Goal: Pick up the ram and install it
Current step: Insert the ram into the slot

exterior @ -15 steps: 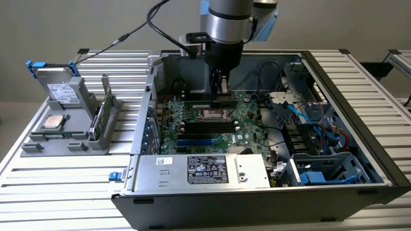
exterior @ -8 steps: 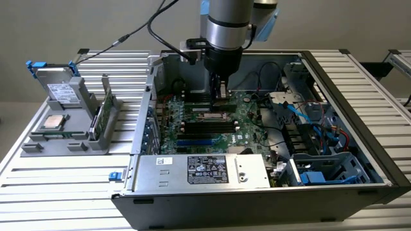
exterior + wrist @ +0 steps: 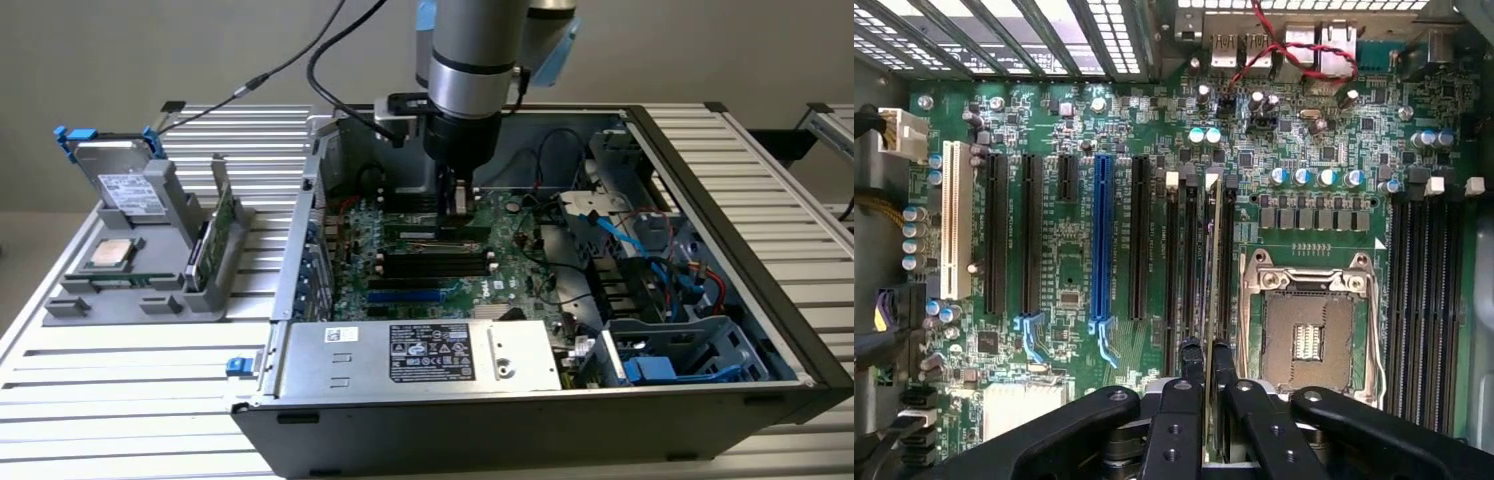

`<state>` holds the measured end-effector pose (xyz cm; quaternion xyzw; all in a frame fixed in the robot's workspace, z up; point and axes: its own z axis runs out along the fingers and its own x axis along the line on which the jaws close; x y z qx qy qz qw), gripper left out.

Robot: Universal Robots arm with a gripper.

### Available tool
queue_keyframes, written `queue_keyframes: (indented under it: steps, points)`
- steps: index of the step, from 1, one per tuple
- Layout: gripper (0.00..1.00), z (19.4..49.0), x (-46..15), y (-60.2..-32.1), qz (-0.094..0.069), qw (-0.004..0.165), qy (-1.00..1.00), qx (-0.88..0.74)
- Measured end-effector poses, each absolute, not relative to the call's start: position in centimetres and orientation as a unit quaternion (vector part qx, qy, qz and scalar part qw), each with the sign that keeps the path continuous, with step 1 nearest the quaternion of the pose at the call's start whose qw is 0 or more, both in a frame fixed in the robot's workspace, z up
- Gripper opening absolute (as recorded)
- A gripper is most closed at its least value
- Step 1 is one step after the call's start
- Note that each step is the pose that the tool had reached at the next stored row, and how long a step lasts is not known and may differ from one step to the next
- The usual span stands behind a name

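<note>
The ram [image 3: 1210, 250] shows edge-on as a thin stick standing upright over the black memory slots [image 3: 1174, 260] beside the processor socket [image 3: 1309, 335]. My gripper [image 3: 1206, 352] is shut on its top edge, one black finger [image 3: 1189, 375] on each side. I cannot tell whether the stick's lower edge is fully down in its slot. In the exterior view the gripper [image 3: 457, 208] reaches straight down into the open computer case [image 3: 747, 210], low over the motherboard [image 3: 427, 265] near its middle.
A second bank of memory slots [image 3: 1424, 270] lies past the socket, and expansion slots [image 3: 1101, 240] on the other side. Outside the case, a grey holder [image 3: 134, 280] carries a green card [image 3: 220, 235], a silver processor chip [image 3: 110, 255] and a drive [image 3: 127, 185]. Cables [image 3: 641, 240] crowd the case's right.
</note>
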<state>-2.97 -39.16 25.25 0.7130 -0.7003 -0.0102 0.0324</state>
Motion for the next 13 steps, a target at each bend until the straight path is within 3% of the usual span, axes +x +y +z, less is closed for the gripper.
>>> queue_keyframes:
  steps: [13]
  points:
    - [0.14, 23.5, -3.0, -39.4, -0.007, 0.035, -0.700, 0.713]
